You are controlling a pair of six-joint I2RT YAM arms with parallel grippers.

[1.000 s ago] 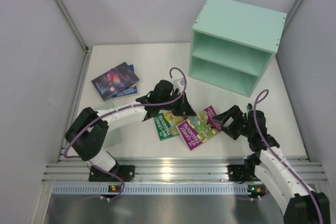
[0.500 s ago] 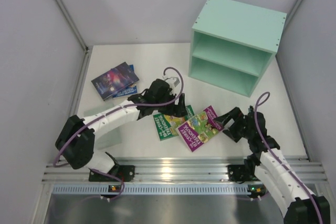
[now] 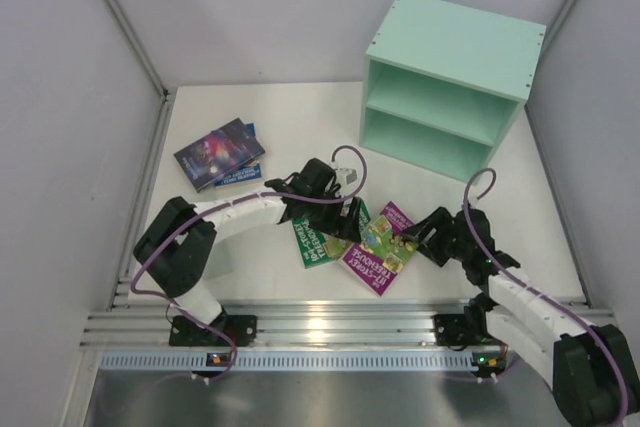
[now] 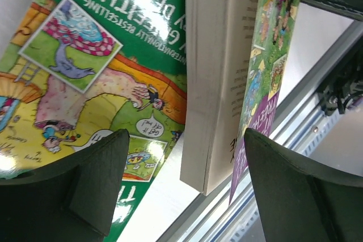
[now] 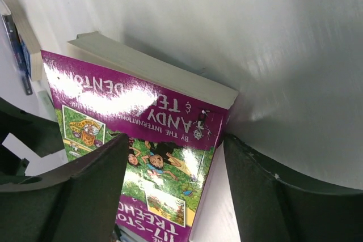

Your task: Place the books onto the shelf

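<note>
As seen from above, four books flat on the table (image 3: 280, 117), all well apart from the one shelf (image 3: 450, 87) with its two compartments at the far right: dark book (image 3: 212, 152) stacked on blue book (image 3: 243, 175) at the far left, green book (image 3: 318, 239) and purple book (image 3: 380, 249) touching near the front, between the two arms. Left hand (image 3: 345, 215) spread wide over the green book, holding nothing; right hand (image 3: 426, 231) at the purple book's right edge. Only in the wrist views: purple book's pale page edge raised beside the green one, right fingers (image 5: 85, 196) part closed either side of its corner, real grip or not impossible to tell.
</note>
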